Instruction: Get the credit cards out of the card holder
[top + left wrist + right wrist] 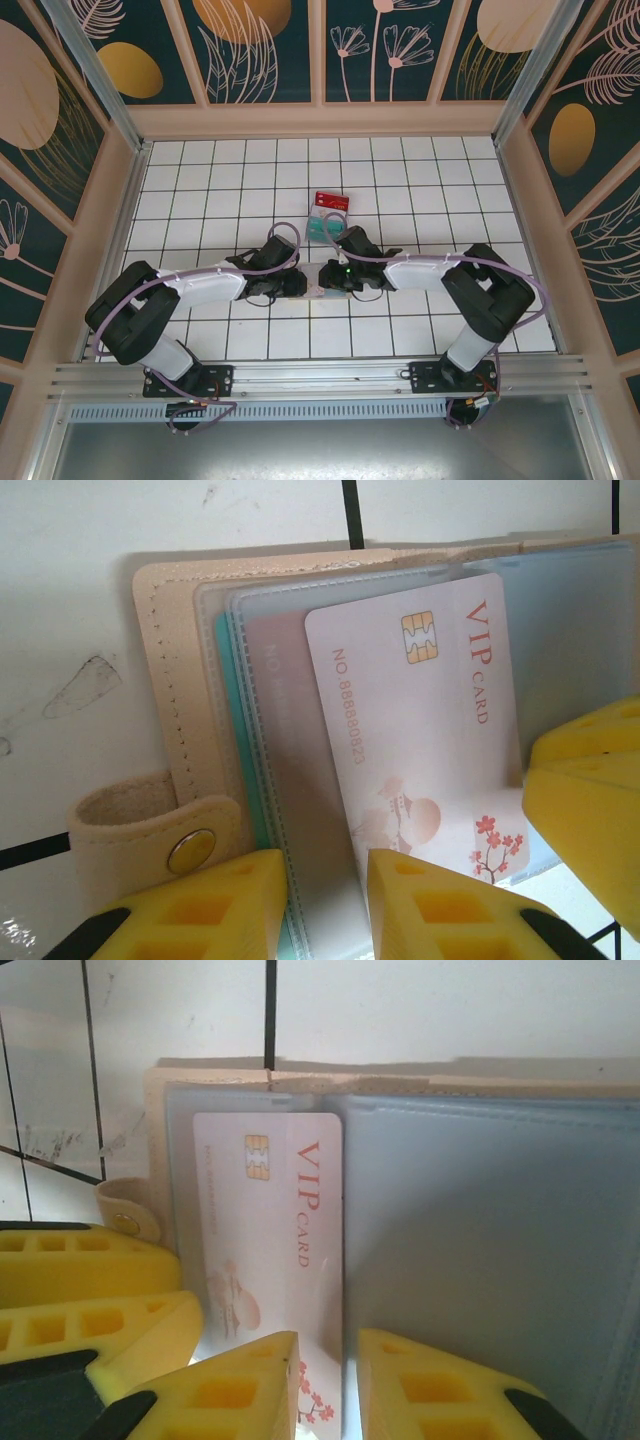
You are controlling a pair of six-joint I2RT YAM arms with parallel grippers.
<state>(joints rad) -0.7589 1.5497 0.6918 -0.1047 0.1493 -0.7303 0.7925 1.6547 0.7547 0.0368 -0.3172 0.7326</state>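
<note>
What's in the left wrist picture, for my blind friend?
A whitish plastic VIP card lies tilted on the clear sleeves of an open tan leather-like card holder. The left gripper straddles its near edge with yellow fingers.

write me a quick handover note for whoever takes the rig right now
Left gripper: jaws narrow, astride the clear sleeves of the card holder; grip unclear.
Right gripper: jaws narrow at the edge of the VIP card; grip unclear.
Done: red card and teal card lie on the tiles beyond the holder.
Left: VIP card lies on the open holder, not yet off; a teal edge shows in the sleeves.
</note>
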